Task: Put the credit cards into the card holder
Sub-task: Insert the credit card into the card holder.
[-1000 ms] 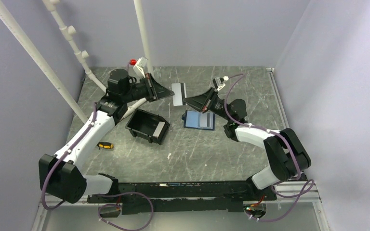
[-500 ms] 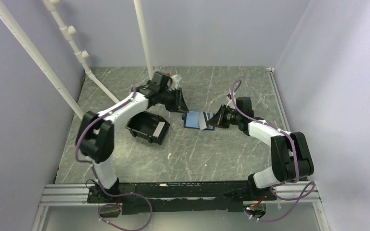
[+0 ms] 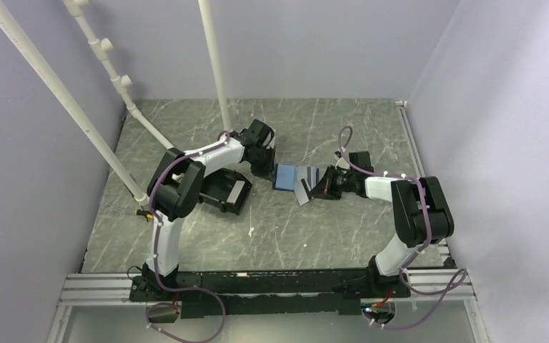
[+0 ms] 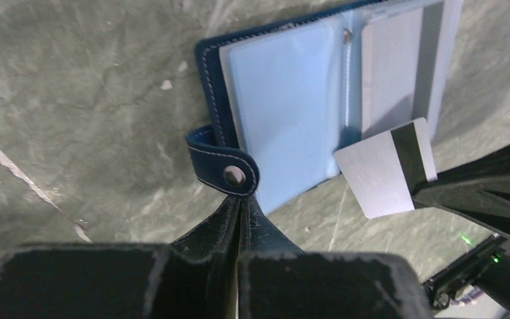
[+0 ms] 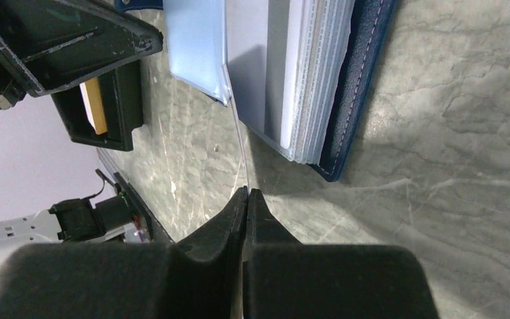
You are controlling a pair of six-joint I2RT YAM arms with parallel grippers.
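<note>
The card holder lies open on the table, navy outside, light blue sleeves inside. My left gripper is shut, its tips right against the wallet's snap tab; in the top view it sits at the wallet's left edge. My right gripper is shut on the pale whitish card, which has a dark stripe and shows edge-on in the right wrist view. The card's far edge meets the wallet's near sleeves. An orange-tan card lies in the black bin.
The black bin with its grey-white patch stands left of the wallet, close under my left arm. White pipes rise at the back left. A small yellow object lies near the table's left side.
My left arm has swung right and come down to the wallet's left edge. My right gripper has come down with the pale card to the wallet's near edge.
</note>
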